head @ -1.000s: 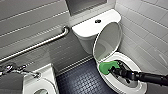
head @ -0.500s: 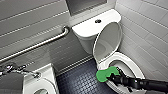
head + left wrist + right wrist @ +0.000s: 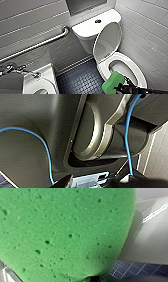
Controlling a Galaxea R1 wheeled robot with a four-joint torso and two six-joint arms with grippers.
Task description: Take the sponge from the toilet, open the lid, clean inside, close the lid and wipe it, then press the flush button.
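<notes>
Sponge (image 3: 113,82) sits clamped in the right gripper's (image 3: 118,87) jaws, over the toilet's (image 3: 136,65) front rim. Lid (image 3: 107,41) stands raised. Left gripper's (image 3: 98,182) state: open.

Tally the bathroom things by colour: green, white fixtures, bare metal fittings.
Green: 1, the sponge
White: 2, the toilet and the sink
Metal: 2, the grab bar and the tap
Total: 5
</notes>
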